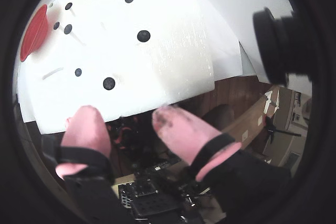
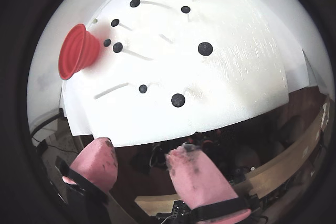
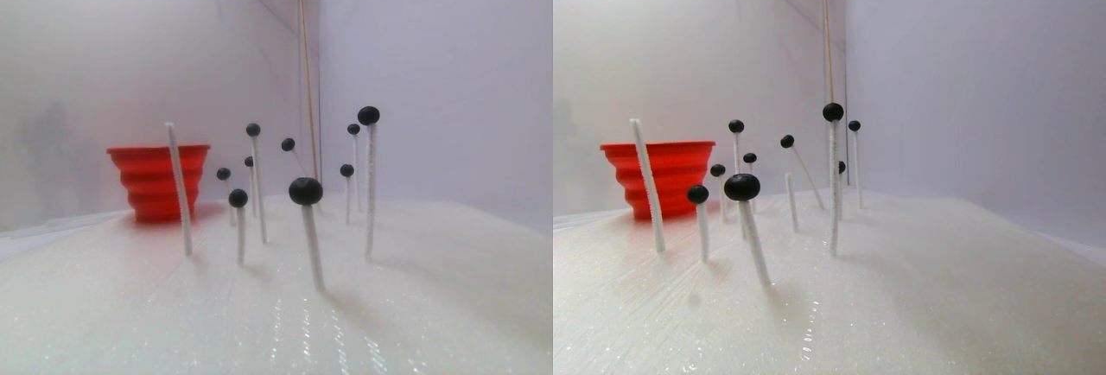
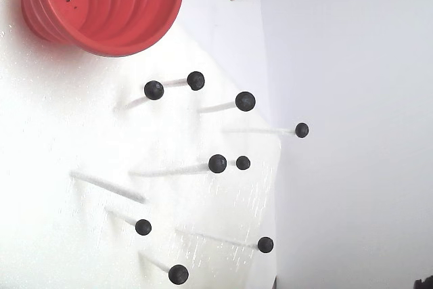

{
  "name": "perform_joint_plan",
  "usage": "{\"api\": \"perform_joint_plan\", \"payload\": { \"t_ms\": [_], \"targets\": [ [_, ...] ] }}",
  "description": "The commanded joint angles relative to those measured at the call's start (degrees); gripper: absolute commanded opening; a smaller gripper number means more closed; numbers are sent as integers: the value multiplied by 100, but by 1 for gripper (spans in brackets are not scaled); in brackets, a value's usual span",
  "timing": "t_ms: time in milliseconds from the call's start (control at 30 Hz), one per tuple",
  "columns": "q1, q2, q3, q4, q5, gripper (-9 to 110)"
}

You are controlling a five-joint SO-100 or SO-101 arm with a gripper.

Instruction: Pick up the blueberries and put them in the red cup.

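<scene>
We see our gripper (image 2: 142,169) empty, fingers apart, at frame bottom; blueberries (image 2: 205,49) scattered above; red cup (image 2: 79,51) upper left.

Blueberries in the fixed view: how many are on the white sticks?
9 blueberries: two just below the red cup, two right of those, two side by side at the centre, three near the bottom. None appears hidden.

White foam board (image 2: 231,87) carries red cup (image 2: 77,51), stick-mounted blueberries (image 2: 205,49).
</scene>
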Motion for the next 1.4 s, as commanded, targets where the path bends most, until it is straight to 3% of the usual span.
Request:
{"api": "perform_joint_plan", "payload": {
  "t_ms": [0, 433, 1367],
  "targets": [
    [44, -167, -18, -264, -149, 19],
    [9, -457, 773, -967, -589, 19],
    [984, -1441, 1151, -2830, -1406, 20]
  ]
}}
